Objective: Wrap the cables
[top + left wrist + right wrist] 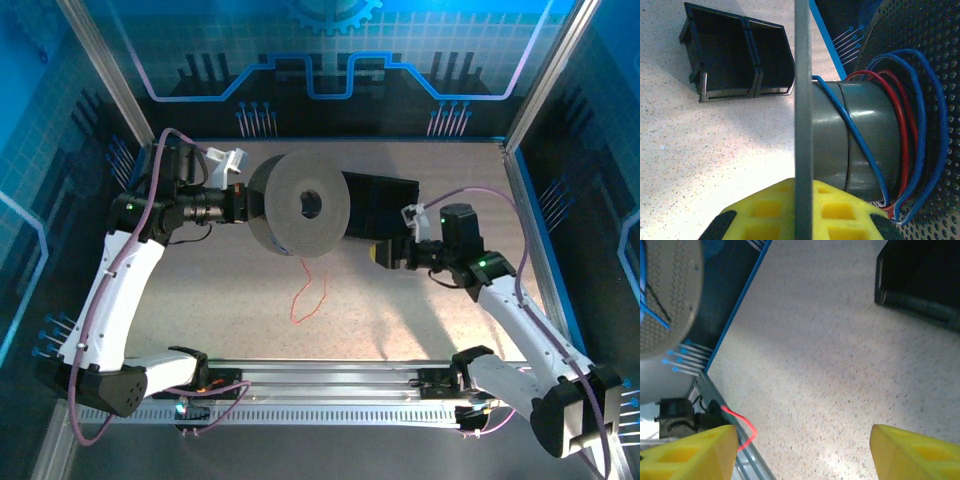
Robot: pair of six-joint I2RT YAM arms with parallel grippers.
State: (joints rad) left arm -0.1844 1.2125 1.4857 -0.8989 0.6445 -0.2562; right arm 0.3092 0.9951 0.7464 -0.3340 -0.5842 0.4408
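Observation:
My left gripper [243, 205] is shut on the thin back flange of a grey spool [305, 205], held on edge above the table. In the left wrist view that flange [803, 100] runs upright between the yellow fingers [765, 210]. The blue cable [852, 129] and the red cable [909, 131] loop around the grey hub [865, 150]. The red cable's loose end [297, 303] hangs from the spool onto the table. My right gripper [383, 253] is open beside the spool, with nothing between its fingers [690, 452]. The red cable [742, 427] curls near its left finger.
A black two-compartment bin [380, 200] lies on its side behind the spool, also in the left wrist view [735, 55]. Blue enclosure walls ring the speckled table [420, 310]. A metal rail [330, 385] runs along the near edge.

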